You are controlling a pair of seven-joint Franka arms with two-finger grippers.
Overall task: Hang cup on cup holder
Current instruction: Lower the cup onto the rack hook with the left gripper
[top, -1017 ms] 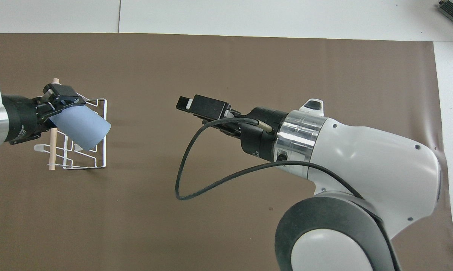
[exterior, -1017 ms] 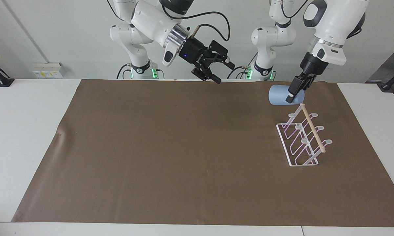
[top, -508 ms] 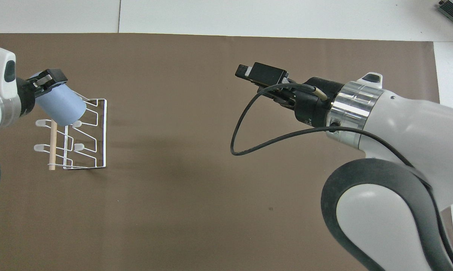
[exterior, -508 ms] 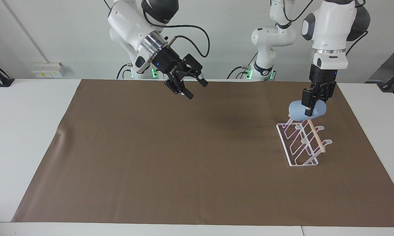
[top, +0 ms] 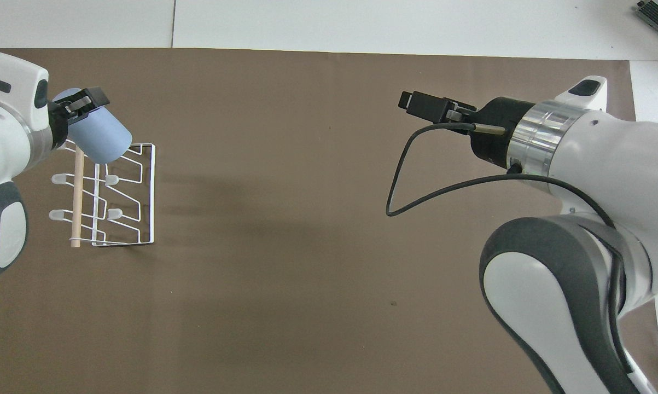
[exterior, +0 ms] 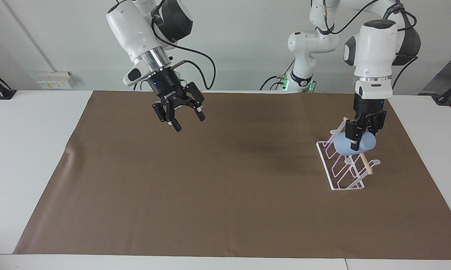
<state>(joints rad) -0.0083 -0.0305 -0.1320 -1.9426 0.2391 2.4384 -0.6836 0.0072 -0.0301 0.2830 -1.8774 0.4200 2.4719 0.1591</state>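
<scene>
The light-blue cup (exterior: 341, 145) is tilted on its side in my left gripper (exterior: 357, 142), which is shut on it. It hangs just over the white wire cup holder (exterior: 343, 176), close above the wooden dowel (exterior: 364, 164); whether it touches a prong I cannot tell. In the overhead view the cup (top: 102, 139) and left gripper (top: 82, 104) cover one end of the cup holder (top: 143, 202). My right gripper (exterior: 189, 122) is open and empty, up in the air over the mat toward the right arm's end; it also shows in the overhead view (top: 416, 103).
A brown mat (exterior: 225, 195) covers most of the white table (exterior: 30, 150). The cup holder stands on the mat toward the left arm's end. A black cable (top: 416, 180) loops from the right wrist.
My left gripper has carried the cup down and away from the robots, to just above the cup holder. My right arm has swung toward its own end of the table and turned its gripper downward.
</scene>
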